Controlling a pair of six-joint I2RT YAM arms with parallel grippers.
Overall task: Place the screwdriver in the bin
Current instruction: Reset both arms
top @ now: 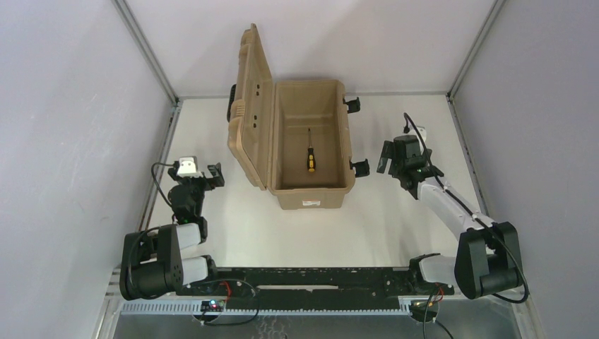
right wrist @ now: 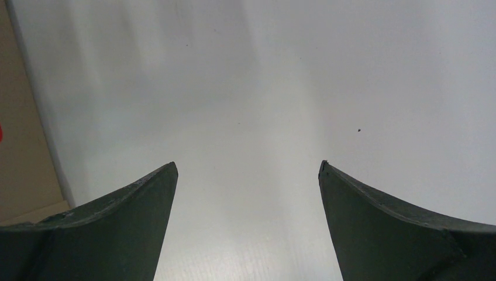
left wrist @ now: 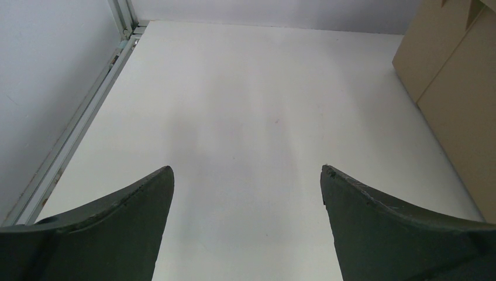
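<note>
My left gripper [left wrist: 245, 172] and right gripper [right wrist: 247, 167] are both spread wide, holding nothing, over the white table [top: 282, 233]. Between them sits the open tan bin [top: 311, 198], screwdriver [top: 309, 157] lying inside. Pale walls [top: 70, 106] all round.

Soft, even overhead light is filling all three views, which are reading bright and sharp. The white table [left wrist: 234, 117] is throwing pale glare streaks in both wrist views. The bin [top: 311, 191] is casting only a faint shadow.
</note>
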